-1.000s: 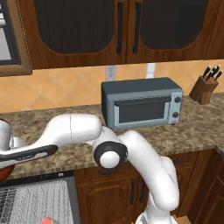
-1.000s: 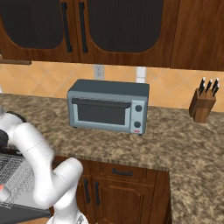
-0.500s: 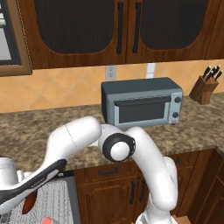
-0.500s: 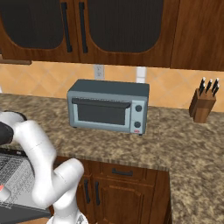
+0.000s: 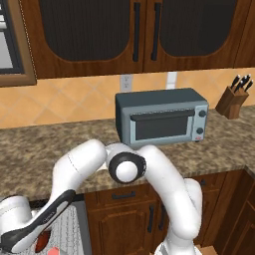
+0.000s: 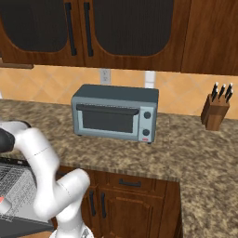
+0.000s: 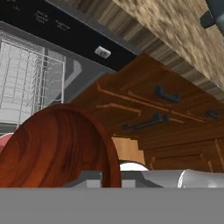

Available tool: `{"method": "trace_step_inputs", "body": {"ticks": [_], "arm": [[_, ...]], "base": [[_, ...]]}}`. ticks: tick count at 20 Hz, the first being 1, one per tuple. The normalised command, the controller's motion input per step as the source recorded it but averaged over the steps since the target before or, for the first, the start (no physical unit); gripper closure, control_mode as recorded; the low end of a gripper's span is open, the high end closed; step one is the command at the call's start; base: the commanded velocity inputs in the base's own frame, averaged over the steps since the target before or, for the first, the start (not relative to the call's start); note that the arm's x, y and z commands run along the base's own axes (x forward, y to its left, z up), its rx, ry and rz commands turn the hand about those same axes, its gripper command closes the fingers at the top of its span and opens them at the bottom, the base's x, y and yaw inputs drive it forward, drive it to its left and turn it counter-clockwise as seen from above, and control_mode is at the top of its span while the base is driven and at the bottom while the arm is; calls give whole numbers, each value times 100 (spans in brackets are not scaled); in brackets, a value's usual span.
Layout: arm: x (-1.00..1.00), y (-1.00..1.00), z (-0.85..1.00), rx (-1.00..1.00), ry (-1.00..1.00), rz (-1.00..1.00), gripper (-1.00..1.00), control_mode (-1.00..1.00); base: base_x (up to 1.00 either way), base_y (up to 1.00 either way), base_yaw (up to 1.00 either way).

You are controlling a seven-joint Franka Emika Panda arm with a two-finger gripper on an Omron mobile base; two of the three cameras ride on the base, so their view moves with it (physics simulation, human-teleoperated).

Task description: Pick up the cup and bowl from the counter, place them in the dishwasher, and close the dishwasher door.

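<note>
My gripper (image 5: 35, 239) hangs low at the left, over the pale wire rack (image 5: 69, 231) of the open dishwasher, shut on the dark red bowl (image 5: 43, 241). In the hand view the bowl (image 7: 57, 148) looms close and its rim sits between the fingertips, with the rack (image 7: 30, 78) behind it under the dishwasher's dark top strip (image 7: 65, 33). A small white cup (image 6: 3, 204) with a pinkish-red inside lies in the rack (image 6: 16, 179). The dark dishwasher door (image 6: 23, 228) lies folded down and open. The speckled counter (image 5: 45, 144) runs above.
A blue-grey toaster oven (image 5: 162, 117) stands on the counter, with a knife block (image 5: 233, 99) to its far right. Brown cabinet doors and drawers (image 7: 166, 113) sit right of the dishwasher. My own arm (image 5: 134, 169) arches across the counter's front edge.
The arm has come down a little over the open dishwasher, carrying the bowl with it. The hand now sits lower, just over the rack.
</note>
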Motion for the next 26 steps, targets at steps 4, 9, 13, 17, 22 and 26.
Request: {"method": "trace_step_inputs", "body": {"ticks": [4,9,13,17,22,26], "arm": [[9,50,-85,0,0,0,100,-100],[20,41,-59,0,-5,0,100,-100],[39,40,-66,0,-1,0,100,-100],[21,46,-64,6,0,4,100,-100],[8,26,-50,9,0,4,100,-100],[8,35,-47,4,0,1,100,-100]], "base": [[0,0,0],[0,0,0],[0,0,0],[0,0,0],[0,0,0],[0,0,0]]}}
